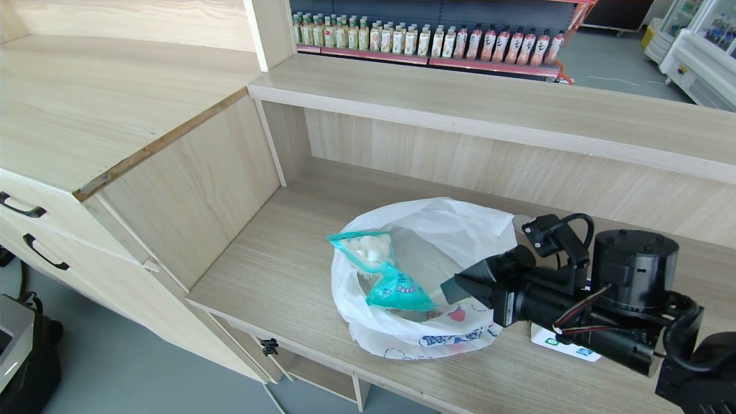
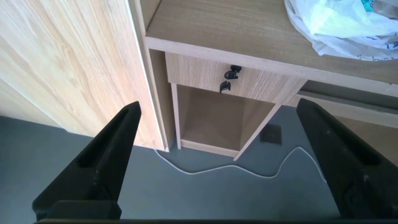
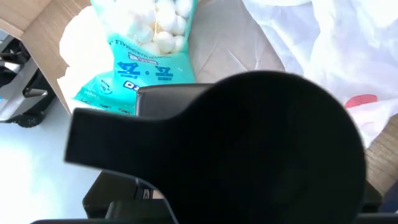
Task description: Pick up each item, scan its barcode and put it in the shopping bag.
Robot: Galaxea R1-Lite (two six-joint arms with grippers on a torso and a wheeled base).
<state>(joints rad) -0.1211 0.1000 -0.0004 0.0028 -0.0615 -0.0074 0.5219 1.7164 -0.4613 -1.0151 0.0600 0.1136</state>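
Teal snack packet of white balls (image 1: 382, 270) lies across the left rim of the white plastic shopping bag (image 1: 460, 230) on the pale wooden counter (image 1: 276, 270). The right gripper (image 1: 460, 287) hovers just right of the packet; I cannot tell its grip. The left gripper (image 2: 219, 106) hangs below the counter's near edge, fingers (image 2: 99, 162) spread wide, holding nothing.

We see the white shopping bag (image 1: 420, 339) lying open on the wooden desk (image 1: 276, 270), close to its front edge. A teal snack packet (image 1: 394, 287) with white balls inside leans in the mouth of the bag, on the side toward the desk's left edge. The right gripper (image 1: 460, 287) hangs over the bag's right side, just beside the packet. A small white card (image 1: 566, 346) lies flat near the front edge, partly under the right arm.
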